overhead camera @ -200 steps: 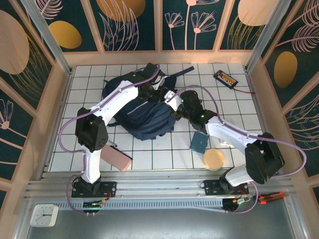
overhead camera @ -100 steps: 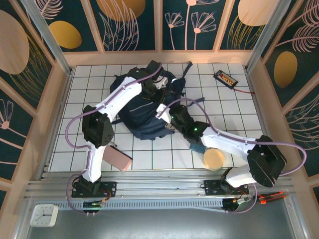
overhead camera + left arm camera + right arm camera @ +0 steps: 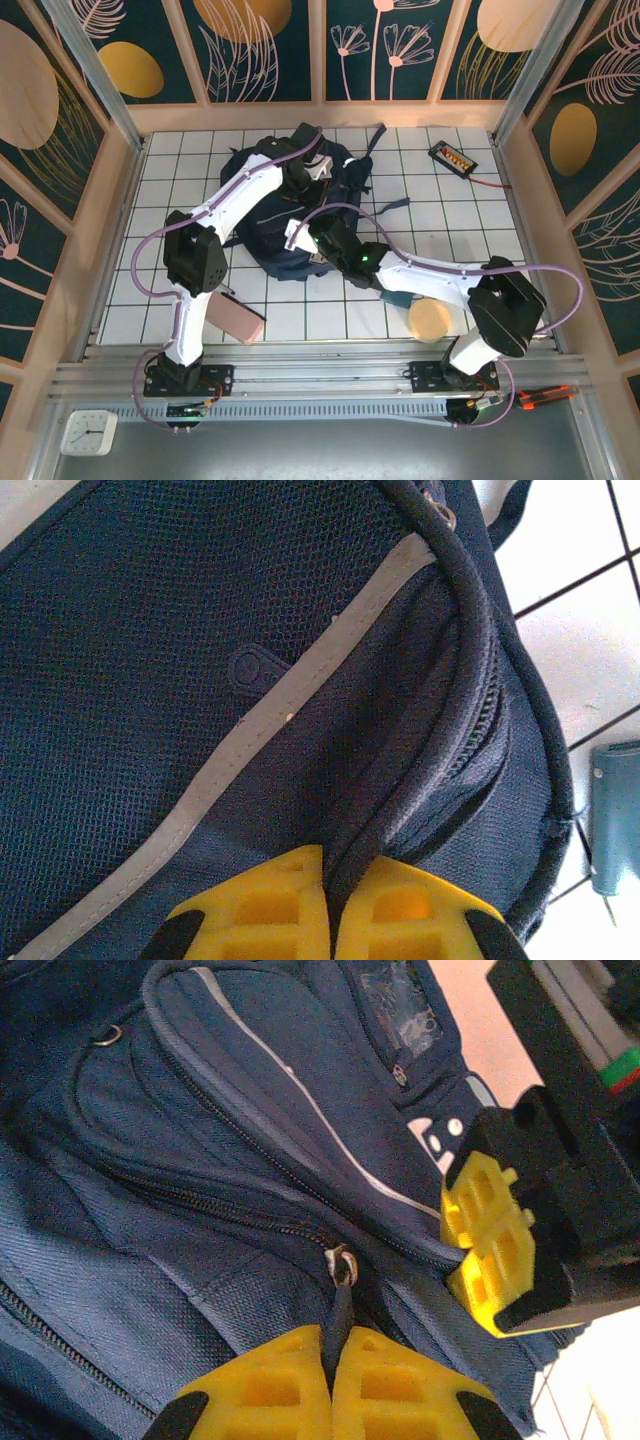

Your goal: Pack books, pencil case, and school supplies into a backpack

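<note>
While L tool point(image 3: 331, 868) pinches corded piping point(image 3: 365, 830), backpack point(image 3: 130, 680) is navy mesh — grey-striped.

Left wrist view: the picture's edges crop the backpack point(image 3: 200, 680) at the top, left and bottom, the teal pad point(image 3: 617, 815) at the right and the left gripper point(image 3: 335, 880) at the bottom, where a fold of the backpack vanishes between its pressed-together fingers. Right wrist view: the zip pull cord point(image 3: 341, 1310) disappears between the fingers of the right gripper point(image 3: 332, 1350), itself cut off below. Top view: both arms cover the backpack's middle and both grippers' tips, and the left arm hides one end of the pink pencil case point(image 3: 240, 322).
</note>
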Tool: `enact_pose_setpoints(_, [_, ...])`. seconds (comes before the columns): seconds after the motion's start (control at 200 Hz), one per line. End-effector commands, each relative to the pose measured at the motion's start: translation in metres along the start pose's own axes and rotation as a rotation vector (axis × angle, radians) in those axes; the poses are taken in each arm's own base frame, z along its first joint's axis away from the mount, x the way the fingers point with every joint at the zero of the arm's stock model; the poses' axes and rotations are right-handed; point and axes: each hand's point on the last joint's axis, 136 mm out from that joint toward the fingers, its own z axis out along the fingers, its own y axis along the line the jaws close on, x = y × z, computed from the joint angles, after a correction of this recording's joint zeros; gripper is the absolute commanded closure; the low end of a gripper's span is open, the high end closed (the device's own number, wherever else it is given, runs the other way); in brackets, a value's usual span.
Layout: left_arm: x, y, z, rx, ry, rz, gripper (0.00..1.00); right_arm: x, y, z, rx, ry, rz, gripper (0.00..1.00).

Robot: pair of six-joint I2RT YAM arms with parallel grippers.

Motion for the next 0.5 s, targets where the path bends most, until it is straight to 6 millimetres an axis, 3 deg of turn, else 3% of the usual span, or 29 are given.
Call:
enact_pose_setpoints(0.0, [-0.053, -0.023, -0.035, 0.079, -0.241, 0.012, 1.0, -0.036, 0.038, -0.009, -0.152, -0.125, -0.049, 0.95])
enact_pose_setpoints(0.075, [-0.047, -0.021, -0.034, 0.069, -0.215, 0.011, 1.0, -0.038, 0.031, -0.014, -0.137, -0.139, -0.002, 0.75])
enact_pose_setpoints(0.15, [-0.046, -0.021, -0.035, 0.072, -0.216, 0.011, 1.0, -0.042, 0.023, -0.027, -0.131, -0.154, 0.087, 0.42])
enact_pose_setpoints(0.205, [-0.045, -0.022, -0.036, 0.073, -0.216, 0.014, 1.0, -0.048, 0.01, -0.044, -0.114, -0.193, 0.203, 0.25])
enact_pose_setpoints(0.245, [-0.044, -0.022, -0.037, 0.075, -0.216, 0.015, 1.0, -0.05, -0.005, -0.059, -0.08, -0.231, 0.333, 0.02])
enact_pose_setpoints(0.295, [-0.043, -0.022, -0.038, 0.078, -0.216, 0.019, 1.0, -0.045, -0.03, -0.077, -0.021, -0.264, 0.553, 0.01])
enact_pose_setpoints(0.36, [-0.041, -0.023, -0.04, 0.08, -0.216, 0.025, 1.0, -0.025, -0.066, -0.094, 0.035, -0.277, 0.891, 0.01])
enact_pose_setpoints(0.49, [-0.036, -0.023, -0.045, 0.083, -0.217, 0.04, 1.0, 0.028, -0.107, -0.104, 0.033, -0.226, 1.445, 0.01])
